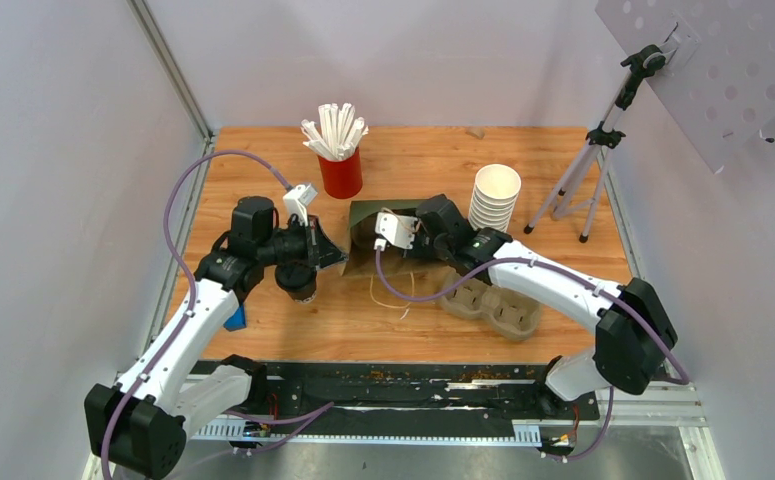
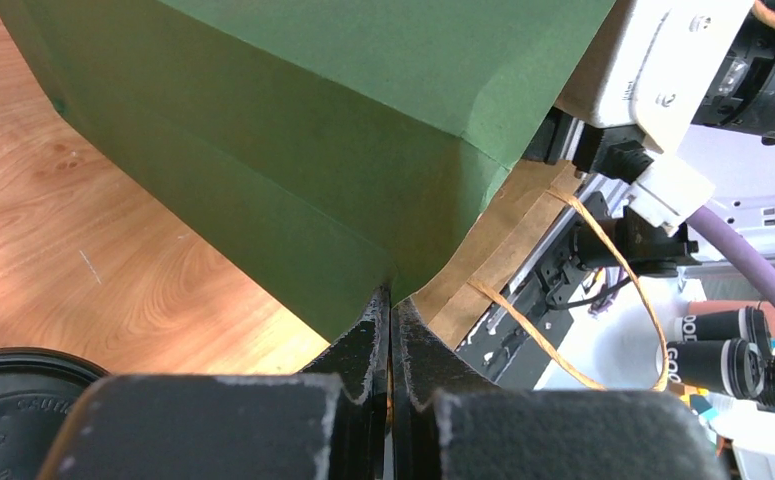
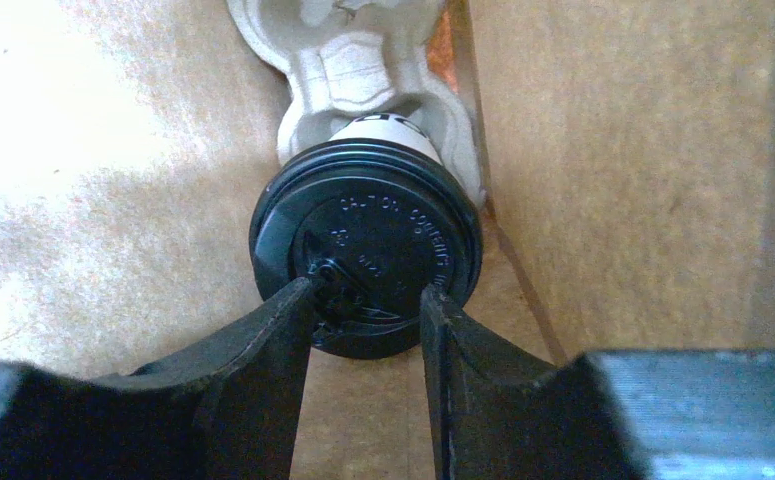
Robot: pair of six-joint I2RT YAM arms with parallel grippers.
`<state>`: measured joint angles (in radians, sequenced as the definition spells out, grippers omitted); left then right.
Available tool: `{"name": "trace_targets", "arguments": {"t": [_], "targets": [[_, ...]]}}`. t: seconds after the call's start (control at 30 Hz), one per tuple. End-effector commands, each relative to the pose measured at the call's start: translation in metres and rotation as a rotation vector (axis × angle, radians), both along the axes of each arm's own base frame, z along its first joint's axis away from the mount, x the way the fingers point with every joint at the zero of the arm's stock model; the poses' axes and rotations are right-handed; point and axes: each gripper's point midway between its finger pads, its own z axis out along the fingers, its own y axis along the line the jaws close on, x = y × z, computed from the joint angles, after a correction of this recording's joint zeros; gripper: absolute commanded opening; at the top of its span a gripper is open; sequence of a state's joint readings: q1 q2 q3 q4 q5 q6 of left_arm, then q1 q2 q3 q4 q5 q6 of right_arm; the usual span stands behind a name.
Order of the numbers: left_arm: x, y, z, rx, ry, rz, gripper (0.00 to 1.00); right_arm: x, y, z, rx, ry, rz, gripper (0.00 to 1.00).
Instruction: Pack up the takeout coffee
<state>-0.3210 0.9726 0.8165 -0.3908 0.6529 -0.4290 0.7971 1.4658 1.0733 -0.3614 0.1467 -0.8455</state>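
Note:
The takeout coffee [image 3: 383,215], a white cup under a black sip lid, lies inside the bag, seated in a pulp carrier [image 3: 355,60]. My right gripper [image 3: 363,290] reaches into the bag; its jaws stand apart in front of the lid's lower edge, and the left fingertip [image 3: 298,300] sits by the sip spout. The green paper bag [image 1: 368,213] stands upright mid-table. My left gripper [image 2: 392,295] is shut on the bag's mouth edge [image 2: 418,270]. A second black-lidded cup [image 1: 298,282] stands on the table just under the left gripper [image 1: 331,252], its lid [image 2: 8,405] showing in the left wrist view.
An empty pulp carrier lies right of the bag under the right arm. A stack of lidless white cups [image 1: 494,196] and a red cup of straws [image 1: 340,170] stand behind the bag. A tripod [image 1: 588,170] stands at the right edge.

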Motion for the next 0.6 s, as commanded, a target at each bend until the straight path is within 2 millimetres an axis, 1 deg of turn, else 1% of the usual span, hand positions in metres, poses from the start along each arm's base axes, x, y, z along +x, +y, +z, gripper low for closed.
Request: {"name": "trace_targets", "arguments": {"t": [0.0, 0.1, 0.4, 0.57], "targets": [[0.009, -0.004, 0.019, -0.03, -0.046, 0.006, 0.0, 0.004, 0.006, 0.044, 0.096, -0.057, -0.005, 0.44], [0.009, -0.005, 0.021, -0.038, -0.04, 0.01, 0.0, 0.001, 0.008, 0.052, 0.111, -0.044, 0.004, 0.44], [0.01, -0.007, 0.024, -0.061, 0.006, 0.037, 0.0, -0.019, 0.017, 0.071, 0.167, -0.01, 0.062, 0.45], [0.011, -0.01, 0.032, -0.101, 0.067, 0.061, 0.0, -0.026, 0.018, 0.089, 0.209, -0.012, 0.076, 0.44]]}}
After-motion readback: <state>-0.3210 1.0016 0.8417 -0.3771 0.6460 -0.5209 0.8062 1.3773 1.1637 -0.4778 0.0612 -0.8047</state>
